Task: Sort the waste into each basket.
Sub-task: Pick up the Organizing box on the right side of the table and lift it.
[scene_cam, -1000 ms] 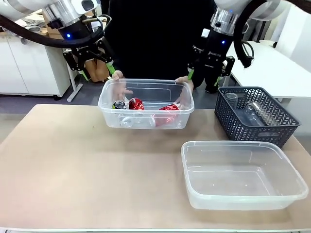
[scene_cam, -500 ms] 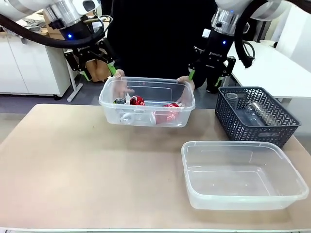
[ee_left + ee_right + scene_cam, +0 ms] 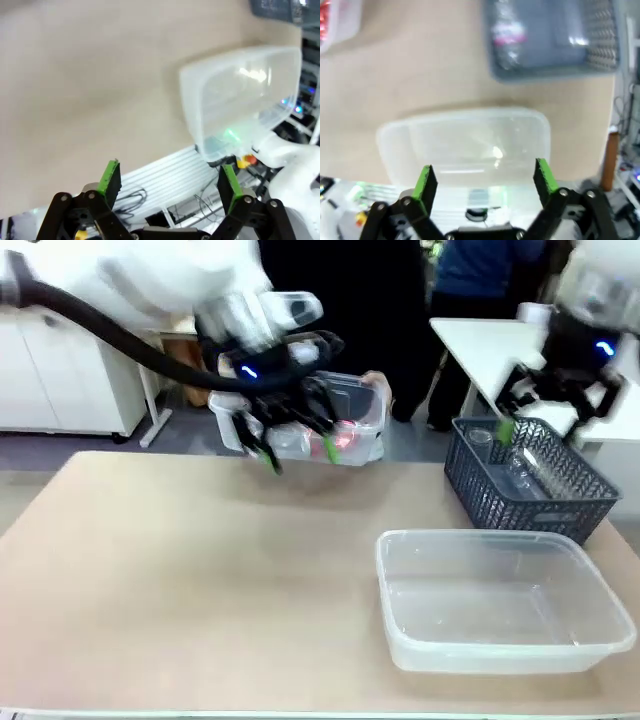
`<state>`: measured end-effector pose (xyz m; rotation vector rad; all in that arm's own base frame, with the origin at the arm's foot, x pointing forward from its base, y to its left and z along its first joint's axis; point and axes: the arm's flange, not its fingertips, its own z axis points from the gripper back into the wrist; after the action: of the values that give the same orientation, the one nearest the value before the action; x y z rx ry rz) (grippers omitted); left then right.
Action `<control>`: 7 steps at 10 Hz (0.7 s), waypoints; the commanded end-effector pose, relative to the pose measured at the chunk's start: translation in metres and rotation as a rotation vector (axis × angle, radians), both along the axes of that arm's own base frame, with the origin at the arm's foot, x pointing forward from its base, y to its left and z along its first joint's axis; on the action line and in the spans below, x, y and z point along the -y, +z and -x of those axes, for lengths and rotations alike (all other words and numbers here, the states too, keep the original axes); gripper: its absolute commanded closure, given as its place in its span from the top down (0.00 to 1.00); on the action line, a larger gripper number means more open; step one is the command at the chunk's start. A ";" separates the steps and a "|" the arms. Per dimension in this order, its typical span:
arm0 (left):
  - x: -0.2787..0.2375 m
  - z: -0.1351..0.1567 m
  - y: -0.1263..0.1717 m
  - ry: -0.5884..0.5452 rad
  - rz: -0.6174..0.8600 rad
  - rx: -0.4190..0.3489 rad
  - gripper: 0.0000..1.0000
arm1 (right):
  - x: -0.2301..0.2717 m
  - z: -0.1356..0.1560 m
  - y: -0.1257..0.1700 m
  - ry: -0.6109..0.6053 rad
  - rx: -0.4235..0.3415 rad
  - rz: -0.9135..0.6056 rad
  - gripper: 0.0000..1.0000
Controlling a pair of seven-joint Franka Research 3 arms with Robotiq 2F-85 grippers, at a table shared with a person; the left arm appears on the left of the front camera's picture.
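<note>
A: Near right, on the surface [image 3: 180, 580]: empty clear tub [image 3: 470, 537]. Risk?
B: Clipped on a descent, shoved off the near edge.
A: Farther right?
B: Lattice basket [image 3: 500, 502] holding clear bottles [image 3: 520, 468]; right hand [image 3: 484, 177] above, spread, empty. High walls hindering any grasp.
A: Far middle?
B: Second tub [image 3: 365, 405] of red cans [image 3: 345, 438], held in a person's hand [image 3: 375, 382]; left hand [image 3: 168, 175] just before it, spread, empty. Possible knock, cans spilled.

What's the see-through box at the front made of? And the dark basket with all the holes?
The see-through box looks like clear, glossy plastic: the table shows through its walls and light glints off it. The dark basket is probably moulded plastic too, matte blue-grey, judging by its even lattice of holes.
</note>
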<state>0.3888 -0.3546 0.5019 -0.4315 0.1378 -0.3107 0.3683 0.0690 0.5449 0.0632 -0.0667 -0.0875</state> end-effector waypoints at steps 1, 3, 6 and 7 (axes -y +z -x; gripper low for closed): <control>0.048 -0.002 -0.015 -0.002 0.035 0.015 1.00 | 0.037 0.017 -0.018 -0.024 0.020 0.003 1.00; 0.035 0.013 -0.015 -0.022 0.017 -0.011 1.00 | 0.027 0.018 -0.012 -0.028 -0.003 0.004 1.00; 0.035 0.013 -0.015 -0.022 0.017 -0.011 1.00 | 0.027 0.018 -0.012 -0.028 -0.003 0.004 1.00; 0.050 0.009 -0.019 -0.019 0.027 -0.014 1.00 | 0.034 0.024 -0.017 -0.048 0.005 0.013 1.00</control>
<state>0.3836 -0.3960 0.4862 -0.4566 0.1541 -0.3170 0.3463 0.0406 0.5291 0.0435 -0.0736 -0.1237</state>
